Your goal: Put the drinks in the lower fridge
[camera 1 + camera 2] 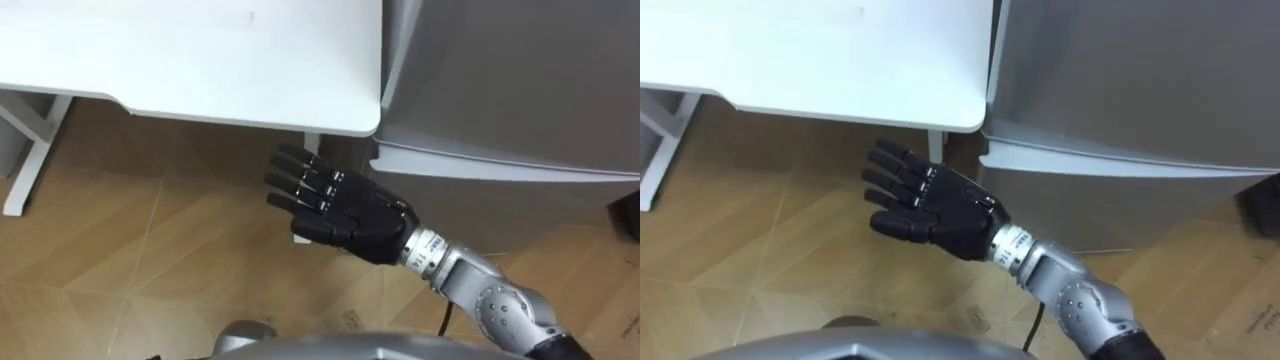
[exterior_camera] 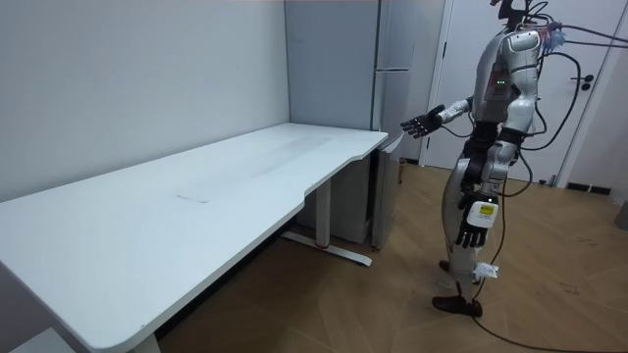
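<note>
The robot stands on the wood floor in front of the fridge [image 2: 392,118], right next to the end of the white table [image 2: 196,196]. Its right hand [image 1: 335,208] is held out in the air, low, with nothing in it. The fingers are straight and a bit spread, so that hand is let go, not gripping. Its left hand [image 2: 473,224] hangs down by its leg with the fingers loose, also holding nothing.

From the robot's head, the fridge sits at about one o'clock from the right hand, near it but not touching. A gap line runs across the fridge front from side to side, and the lower door [image 1: 520,205] is under that line. The door looks slightly open. The right hand is much nearer to it than the left one.

I can see no drinks anywhere, not on the table and not in a hand. Maybe they are already inside the fridge, or maybe they are somewhere else in the room. I can't tell which, so I can't say what comes next.
</note>
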### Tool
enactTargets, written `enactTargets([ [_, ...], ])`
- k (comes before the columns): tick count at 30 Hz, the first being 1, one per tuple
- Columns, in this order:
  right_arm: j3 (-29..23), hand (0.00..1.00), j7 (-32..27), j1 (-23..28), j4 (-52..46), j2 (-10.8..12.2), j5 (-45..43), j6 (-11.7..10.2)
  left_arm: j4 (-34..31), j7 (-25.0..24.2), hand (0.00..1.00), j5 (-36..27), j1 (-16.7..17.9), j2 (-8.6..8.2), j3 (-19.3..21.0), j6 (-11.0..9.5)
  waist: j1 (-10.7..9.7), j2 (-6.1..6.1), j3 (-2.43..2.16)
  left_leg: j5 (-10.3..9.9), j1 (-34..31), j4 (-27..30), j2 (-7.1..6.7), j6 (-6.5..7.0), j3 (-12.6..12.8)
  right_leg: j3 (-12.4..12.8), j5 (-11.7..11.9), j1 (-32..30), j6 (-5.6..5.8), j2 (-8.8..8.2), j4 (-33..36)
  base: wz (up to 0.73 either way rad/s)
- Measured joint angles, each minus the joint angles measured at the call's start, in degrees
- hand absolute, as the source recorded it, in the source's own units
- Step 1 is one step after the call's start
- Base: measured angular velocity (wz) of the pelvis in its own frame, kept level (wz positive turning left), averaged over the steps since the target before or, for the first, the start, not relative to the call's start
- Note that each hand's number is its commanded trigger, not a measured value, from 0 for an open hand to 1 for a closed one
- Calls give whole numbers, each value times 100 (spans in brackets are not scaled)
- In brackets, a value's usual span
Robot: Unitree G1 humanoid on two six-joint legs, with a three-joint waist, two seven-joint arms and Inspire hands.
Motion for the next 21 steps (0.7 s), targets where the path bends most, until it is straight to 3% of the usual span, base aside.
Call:
enactTargets([
  [4,-177,0,224,8,67,-91,-10,175,-37,96,0,-16,17,-55,-20,76,-82,25,-2,5,-32,18,-27,20,-61,-46,-6,19,16,-21,0,7],
  [11,-619,0,511,271,366,-220,-745,165,-38,165,0,-8,51,-117,37,151,-198,80,-17,24,-44,-12,-53,47,-138,-58,-11,23,25,-32,-5,6],
  [15,-1024,0,541,449,1267,-275,-1642,164,-36,225,0,-48,54,-120,118,145,-322,5,-49,24,-37,-17,-76,47,-155,-118,-13,33,29,-58,-12,3],
  [18,-1396,0,494,556,1941,-276,-2150,91,-32,220,0,-96,67,-121,310,128,-480,-33,-20,24,-35,-2,-87,48,-199,-148,-13,66,31,-73,-25,6],
  [21,-1725,0,311,559,3089,-278,-2634,-69,-29,253,0,-267,80,-125,446,48,-487,-100,-12,24,23,-67,-96,48,-160,-103,-30,79,59,-83,-25,-6],
])
